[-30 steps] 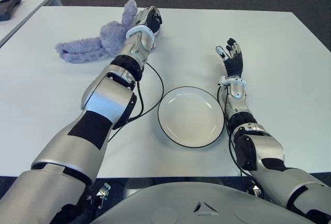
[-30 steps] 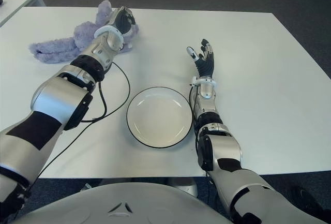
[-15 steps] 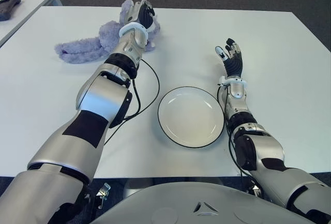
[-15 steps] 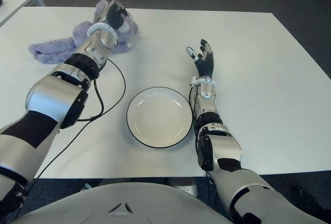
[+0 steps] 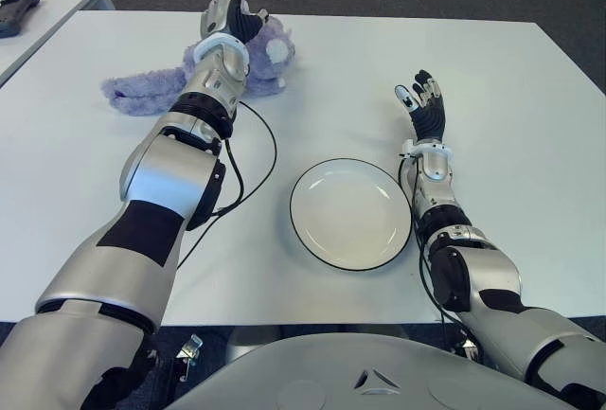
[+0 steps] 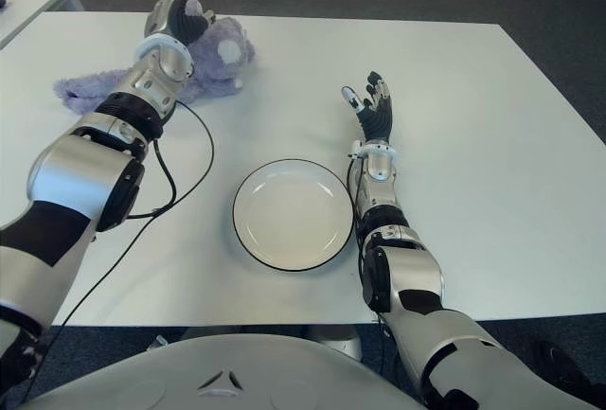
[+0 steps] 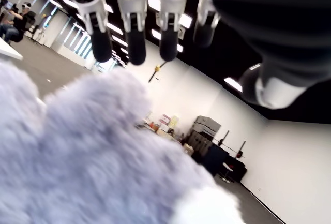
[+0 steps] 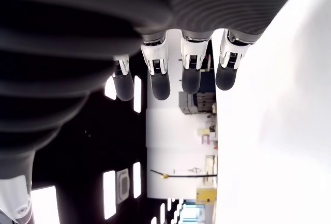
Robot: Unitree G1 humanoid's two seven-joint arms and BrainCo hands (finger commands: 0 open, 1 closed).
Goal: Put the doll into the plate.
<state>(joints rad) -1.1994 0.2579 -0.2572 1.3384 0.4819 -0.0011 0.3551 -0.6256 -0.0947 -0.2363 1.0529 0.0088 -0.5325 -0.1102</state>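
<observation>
The left hand (image 5: 230,18) has swung across from the doll's right side to sit left of its head, over the body, fingers (image 7: 135,43) spread and not yet closed, so the grasp is still lining up. The purple doll (image 5: 180,76) lies at the table's (image 5: 530,116) far left, near the far edge, well apart from the plate (image 5: 350,213), with bare tabletop between them. The right hand (image 5: 423,107) waits beside the plate on its right, fingers spread.

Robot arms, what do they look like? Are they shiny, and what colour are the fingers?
Both arms are shiny silver metal with black patches and black ribbed joints. A thin black cable loops from the left arm across the white table. Each wrist wears a pale ring. The left hand and right hand have dark fingers; the wrist views show white segments ending in black tips.
</observation>
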